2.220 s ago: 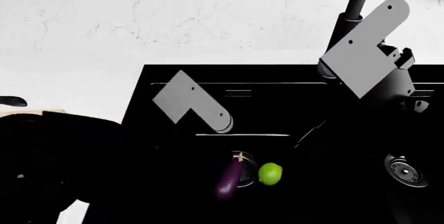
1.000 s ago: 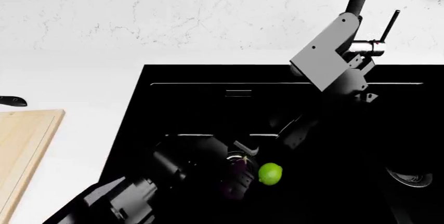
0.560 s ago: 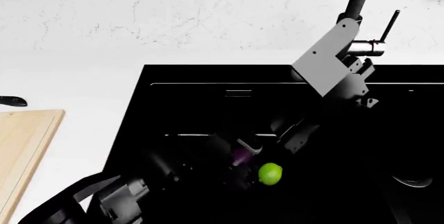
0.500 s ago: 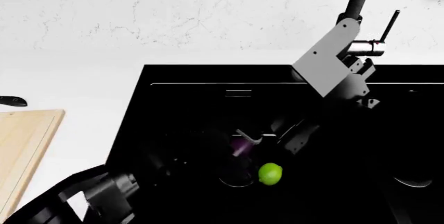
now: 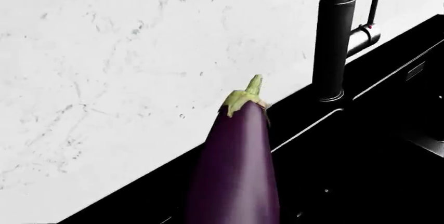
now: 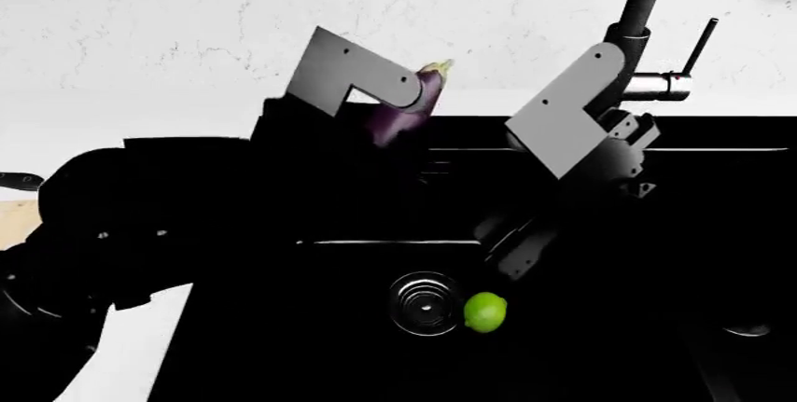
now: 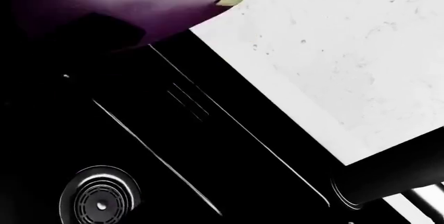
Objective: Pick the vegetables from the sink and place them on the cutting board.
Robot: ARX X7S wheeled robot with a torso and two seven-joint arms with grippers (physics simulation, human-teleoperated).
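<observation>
Our left gripper [image 6: 396, 117] pinches the glossy dark-purple eggplant [image 6: 408, 113], held high over the back rim of the glossy black sink [image 6: 312, 262], stem up. The round green vegetable [image 6: 484, 311] lies beside the round metal drain [image 6: 425, 303]. We cannot tell how the right gripper [image 6: 510, 251] fingers stand.

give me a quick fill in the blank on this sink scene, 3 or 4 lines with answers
1. The left gripper holds the ____ above the sink.
2. The round green vegetable lies in the basin beside the metal ____.
3. The eggplant's stem cap is coloured ____.
4. The tall black ____ stands at the sink's back edge.

Missing words: eggplant; drain; green; faucet
</observation>
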